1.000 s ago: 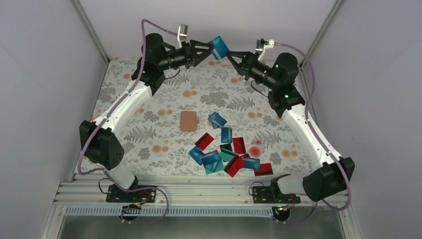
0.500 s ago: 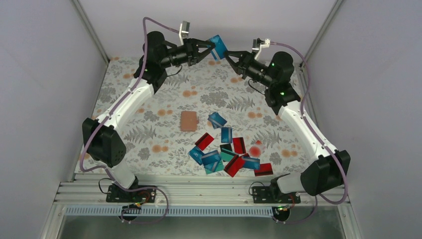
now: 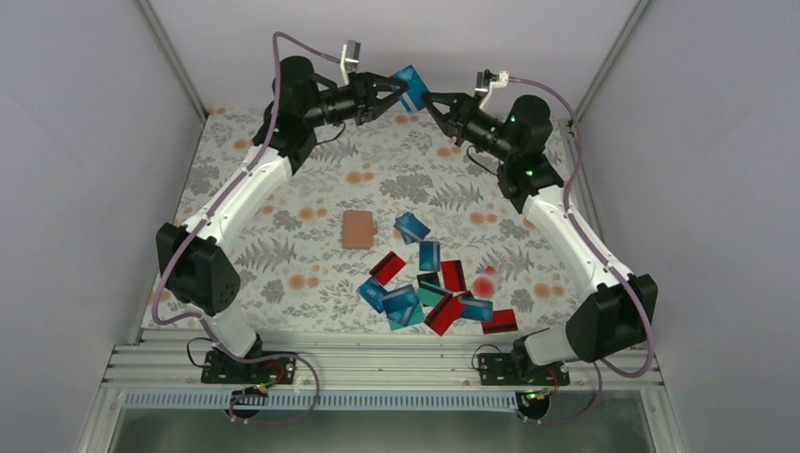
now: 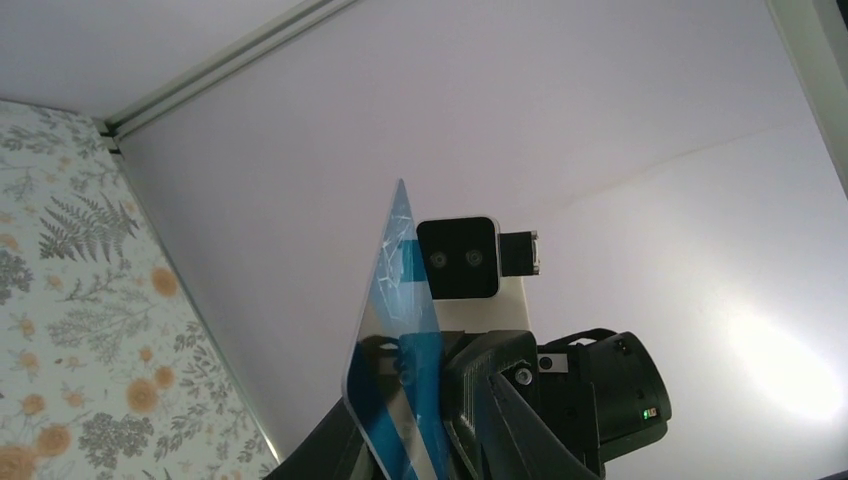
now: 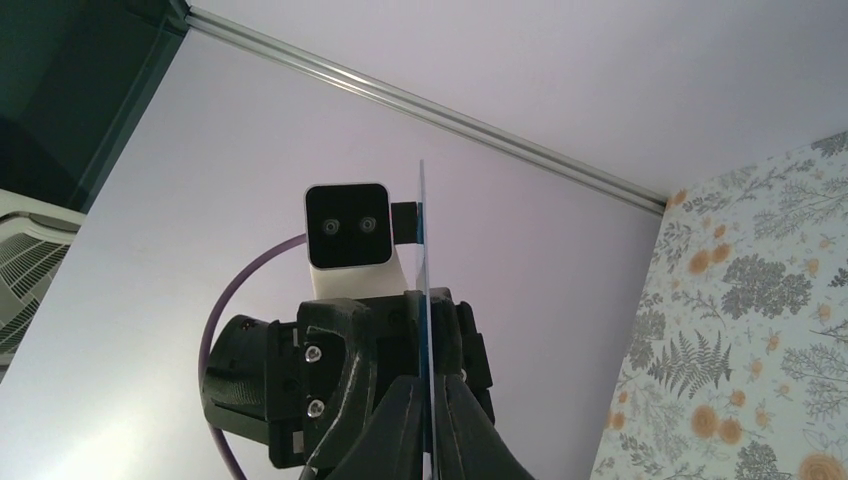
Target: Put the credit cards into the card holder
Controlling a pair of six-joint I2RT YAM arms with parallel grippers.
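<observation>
**Overhead view, supplemented by both wrist views.** The card holder, a tan rectangle, lies flat on the floral table with nothing touching it. Loose credit cards in blue, teal and red lie scattered and partly overlapping to the right of the card holder and on its near side. The closest, a blue one, lies near the holder's right edge but apart from it. One blue card is in the air, well beyond the card holder on its far side and slightly to its right, between the two raised arms. The right gripper faces this card from the right. Its own wrist view shows the card edge-on and upright, with both fingers closed together on its lower part, so it is clamped on the blue card. The left gripper meets the same card from the left, with its fingertips at the card's edge. These fingers merely flank the card and do not yet pinch it. Both grippers are well apart from the card holder.
</observation>
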